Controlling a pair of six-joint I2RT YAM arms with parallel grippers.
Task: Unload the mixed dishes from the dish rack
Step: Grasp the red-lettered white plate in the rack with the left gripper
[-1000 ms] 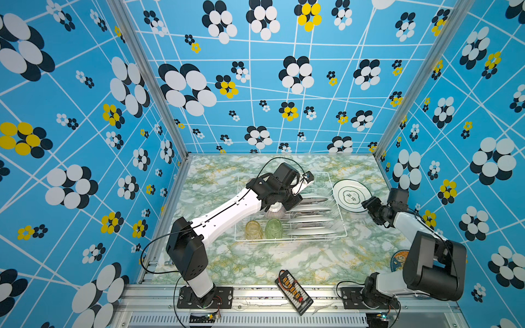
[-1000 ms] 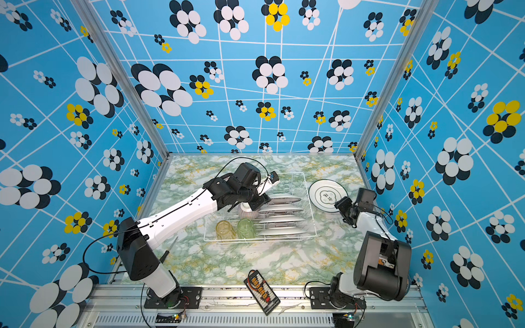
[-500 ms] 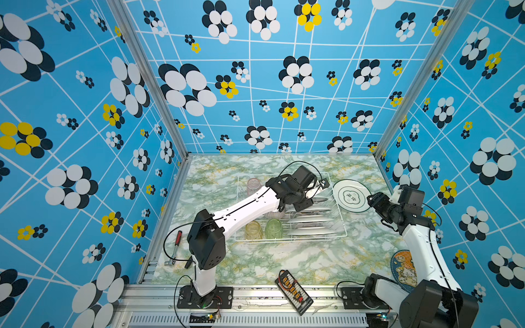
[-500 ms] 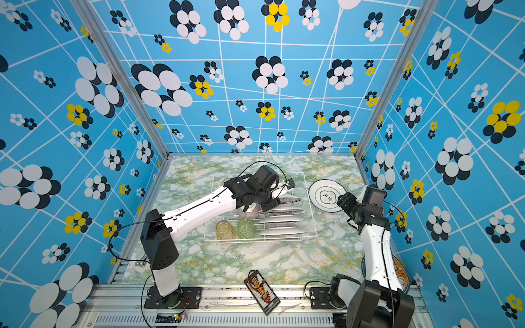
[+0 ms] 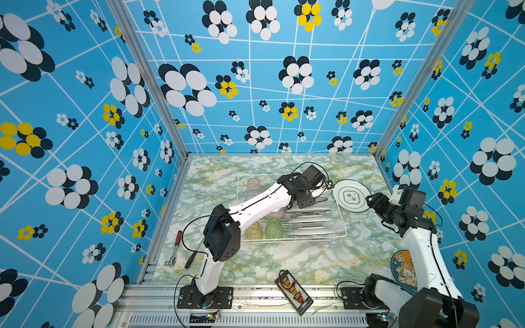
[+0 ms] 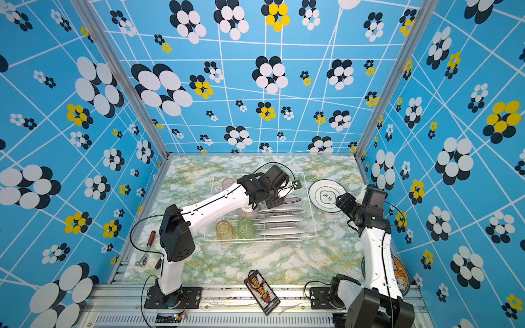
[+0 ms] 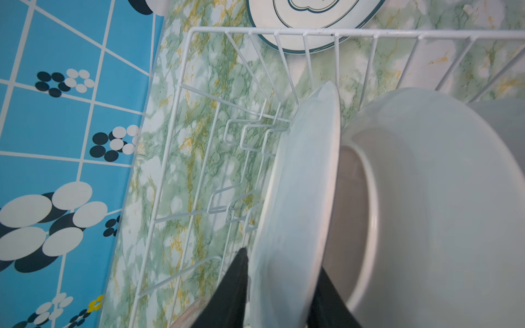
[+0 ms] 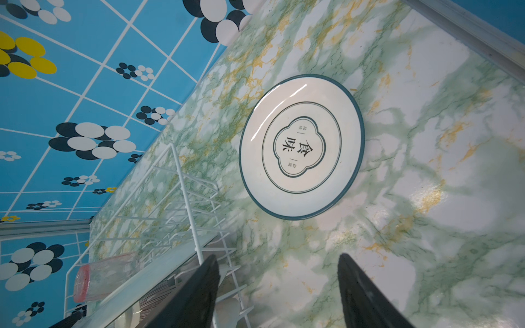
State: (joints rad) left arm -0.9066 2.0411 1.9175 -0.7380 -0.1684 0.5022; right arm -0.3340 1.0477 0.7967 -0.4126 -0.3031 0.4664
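The white wire dish rack (image 5: 295, 238) (image 6: 261, 238) stands mid-table. Several white plates (image 5: 308, 221) stand on edge in its slots. A pink tumbler (image 5: 254, 186), a yellow tumbler (image 5: 253, 231), a green tumbler (image 5: 273, 228) and a purple-striped bowl (image 6: 248, 213) are also in it. My left gripper (image 5: 316, 193) (image 7: 282, 259) reaches over the rack and is closing on the rim of the farthest plate (image 7: 301, 184), one finger on each face. Another plate (image 5: 352, 196) (image 8: 301, 146) lies flat on the table right of the rack. My right gripper (image 5: 370, 198) (image 8: 277, 256) hovers open beside it, holding nothing.
A black board with orange connectors (image 5: 294, 292) lies at the front edge. A red-handled ratchet (image 5: 174, 250) and a dark tool (image 5: 193, 257) lie at the front left. A round blue cartoon mat (image 5: 403, 269) sits front right, behind the right arm. Patterned walls enclose the table.
My left gripper slid right along the rack to the farthest plate and its jaws narrowed around the rim. The right arm rose from folded low, its gripper staying open by the flat plate.
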